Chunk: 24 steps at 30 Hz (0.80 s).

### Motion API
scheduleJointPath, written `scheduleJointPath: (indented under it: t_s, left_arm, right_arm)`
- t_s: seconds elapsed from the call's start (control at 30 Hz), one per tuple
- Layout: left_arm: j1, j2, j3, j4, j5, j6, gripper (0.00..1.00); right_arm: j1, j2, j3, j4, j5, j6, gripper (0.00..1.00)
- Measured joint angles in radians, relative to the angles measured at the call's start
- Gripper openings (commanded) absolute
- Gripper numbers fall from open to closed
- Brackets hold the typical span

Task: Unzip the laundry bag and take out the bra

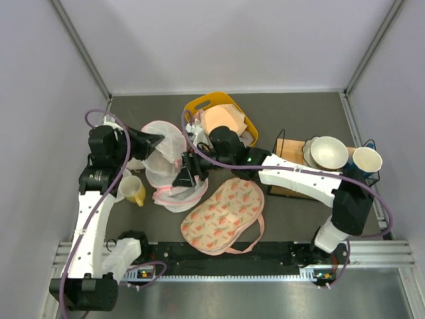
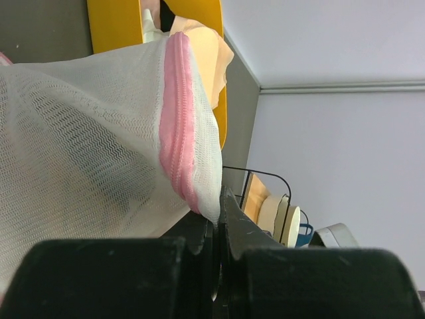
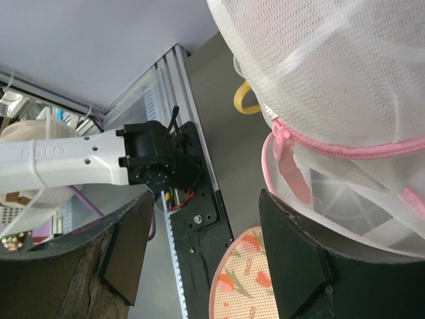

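The laundry bag (image 1: pixel 166 159) is a white mesh clamshell edged with a pink zipper (image 2: pixel 178 126), lying at centre-left of the table. My left gripper (image 1: pixel 157 140) is shut on the bag's mesh rim right beside the zipper, seen close up in the left wrist view (image 2: pixel 219 216). My right gripper (image 1: pixel 188 175) hovers at the bag's right edge, open with nothing between its fingers (image 3: pixel 209 246). The pink zipper pull (image 3: pixel 292 169) hangs just above its right finger (image 3: pixel 295 249). The bra is hidden from all views.
A flat cream pouch with red print (image 1: pixel 224 214) lies near the front. A yellow basket (image 1: pixel 199 106) holding pale peach cloth stands behind the bag. A yellow mug (image 1: pixel 133 191) sits left of the bag. A wire rack with bowls (image 1: pixel 329 153) and a blue cup (image 1: pixel 366 159) stands at right.
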<state>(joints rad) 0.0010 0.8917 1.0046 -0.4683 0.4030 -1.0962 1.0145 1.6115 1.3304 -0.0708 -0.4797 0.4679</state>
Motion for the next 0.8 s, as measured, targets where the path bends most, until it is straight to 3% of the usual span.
scheduleJointPath:
  t_s: [0.8]
  left_arm:
    - [0.000, 0.015, 0.015, -0.025, 0.016, -0.014, 0.00]
  right_arm:
    - [-0.010, 0.063, -0.001, 0.196, 0.017, 0.101, 0.72]
